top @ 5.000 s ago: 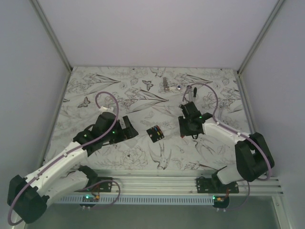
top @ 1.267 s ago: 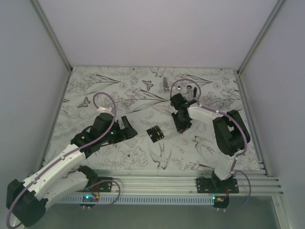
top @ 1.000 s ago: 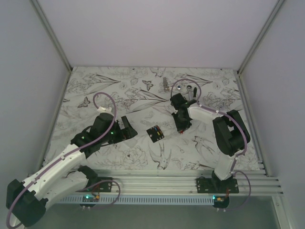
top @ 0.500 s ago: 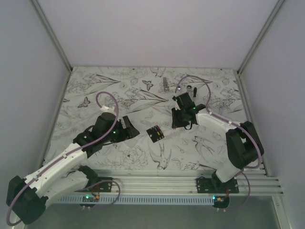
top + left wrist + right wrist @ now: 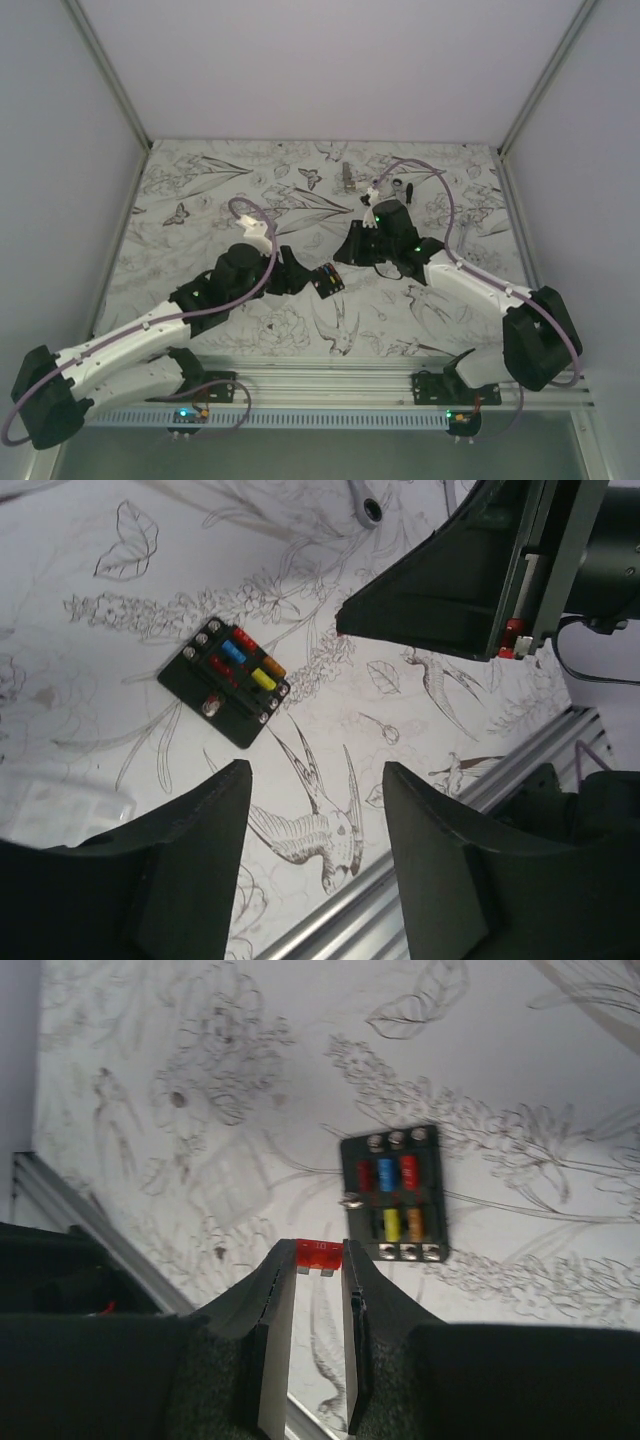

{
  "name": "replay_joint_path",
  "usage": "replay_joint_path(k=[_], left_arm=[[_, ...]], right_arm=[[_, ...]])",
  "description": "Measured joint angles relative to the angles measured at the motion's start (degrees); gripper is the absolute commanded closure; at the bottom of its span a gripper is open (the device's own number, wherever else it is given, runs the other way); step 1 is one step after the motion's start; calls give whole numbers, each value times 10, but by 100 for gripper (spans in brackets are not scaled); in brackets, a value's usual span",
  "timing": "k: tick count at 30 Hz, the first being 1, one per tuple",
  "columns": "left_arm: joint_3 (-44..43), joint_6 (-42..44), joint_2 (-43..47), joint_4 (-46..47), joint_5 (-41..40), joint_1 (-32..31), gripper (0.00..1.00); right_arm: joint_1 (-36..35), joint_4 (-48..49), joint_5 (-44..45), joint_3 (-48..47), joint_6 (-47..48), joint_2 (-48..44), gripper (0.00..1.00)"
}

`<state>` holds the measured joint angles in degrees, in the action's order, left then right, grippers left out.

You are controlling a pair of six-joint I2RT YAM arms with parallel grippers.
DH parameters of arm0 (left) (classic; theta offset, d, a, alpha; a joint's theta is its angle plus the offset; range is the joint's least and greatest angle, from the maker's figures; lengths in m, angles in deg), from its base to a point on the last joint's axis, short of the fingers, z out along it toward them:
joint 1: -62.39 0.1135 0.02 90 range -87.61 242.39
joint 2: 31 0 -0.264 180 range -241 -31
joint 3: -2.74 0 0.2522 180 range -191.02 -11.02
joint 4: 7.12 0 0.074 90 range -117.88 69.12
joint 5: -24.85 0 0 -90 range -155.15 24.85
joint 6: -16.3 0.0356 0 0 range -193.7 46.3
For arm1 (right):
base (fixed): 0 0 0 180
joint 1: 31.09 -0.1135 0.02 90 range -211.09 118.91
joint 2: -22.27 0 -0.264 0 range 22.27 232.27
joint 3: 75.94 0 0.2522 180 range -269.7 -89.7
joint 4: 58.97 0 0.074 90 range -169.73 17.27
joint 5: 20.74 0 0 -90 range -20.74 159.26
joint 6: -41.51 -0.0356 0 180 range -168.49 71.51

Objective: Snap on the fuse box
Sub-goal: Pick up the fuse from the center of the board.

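Observation:
The fuse box (image 5: 326,279) is a small black block lying flat mid-table, with red, blue, yellow and orange fuses in its slots (image 5: 225,680) (image 5: 393,1195). My left gripper (image 5: 302,275) hovers just left of it; in its wrist view (image 5: 315,780) the jaws stand apart with only the table between them. My right gripper (image 5: 347,250) hangs above and to the right of the box. It is shut on a small red fuse (image 5: 320,1253), pinched at the fingertips (image 5: 318,1258) a little short of the box.
A clear plastic piece (image 5: 225,1175) lies on the table near the box (image 5: 60,805). A silver ratchet wrench (image 5: 347,178) and small parts (image 5: 404,187) lie at the back. An aluminium rail (image 5: 330,375) runs along the near edge.
My left arm has reached right, up to the fuse box, and its jaws have narrowed. My right arm has swung left and higher toward the box, still holding the red fuse.

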<state>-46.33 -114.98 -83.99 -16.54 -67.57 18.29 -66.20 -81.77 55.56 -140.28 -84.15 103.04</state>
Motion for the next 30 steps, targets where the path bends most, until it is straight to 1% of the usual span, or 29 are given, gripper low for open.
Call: replay_joint_path(k=[2,7,14,19,27,30], left_arm=[[0,16,-9,20,-21,-18,49],[13,60,-18,85,-71,-60,54],[14,97,-51,142,-112,-85,59],[14,112,-75,164,-138,-91,70],[14,120,-77,179,-155,-92,85],[14,120,-77,186,-154,-92,96]], right_arm=[[-6,14,-9,1,-14,-8,78],[-20,51,-24,3,-45,-31,78],[-42,86,-40,4,-76,-42,78],[-58,104,-48,12,-93,-45,78],[-64,126,-47,29,-111,-63,78],[-65,134,-45,31,-116,-65,78]])
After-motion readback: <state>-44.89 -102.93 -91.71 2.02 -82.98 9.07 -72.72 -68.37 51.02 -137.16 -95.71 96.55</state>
